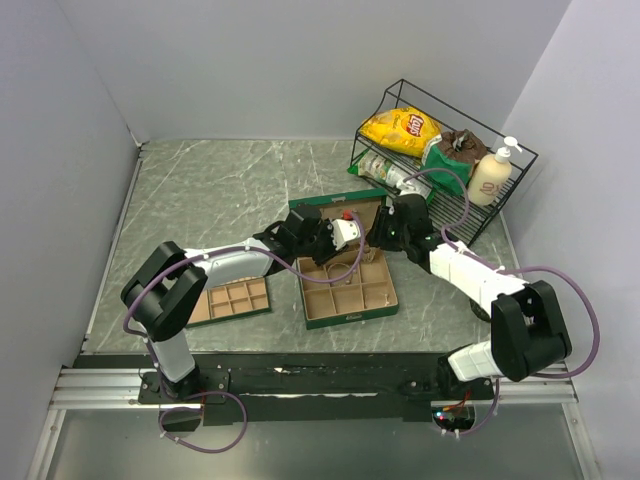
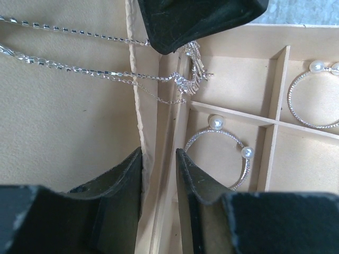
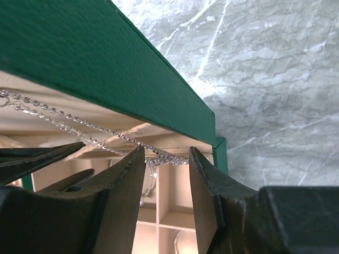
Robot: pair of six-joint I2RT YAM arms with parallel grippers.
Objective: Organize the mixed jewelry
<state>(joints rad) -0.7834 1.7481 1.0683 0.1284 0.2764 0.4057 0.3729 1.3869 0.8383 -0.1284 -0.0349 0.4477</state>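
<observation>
At the back edge of the green jewelry box [image 1: 352, 319], where its raised lid [image 3: 106, 69] meets the tan compartments, both arms have their tips close together. The left gripper [image 2: 159, 153] stands with its jaws only narrowly apart, astride the tan strip at the box's hinge; I cannot tell whether the pads press on it. The right gripper [image 3: 167, 151] is parted somewhat wider, just under the lid's green rim, and nothing is pinched between its fingers.

Two fine silvery chains [image 2: 106, 71] lie across the tan lining of the lid and run over the hinge to a small tangled cluster [image 2: 188, 79] at the rear corner of the box, right at the right gripper's tips. Inside the box, a pearl-tipped wire bangle [image 2: 197, 138] rests in the back middle compartment, and a second bangle [image 2: 291, 103] sits in the front right one.

Left of the box, just beside it, lies a flat divided tray [image 1: 232, 300].
</observation>
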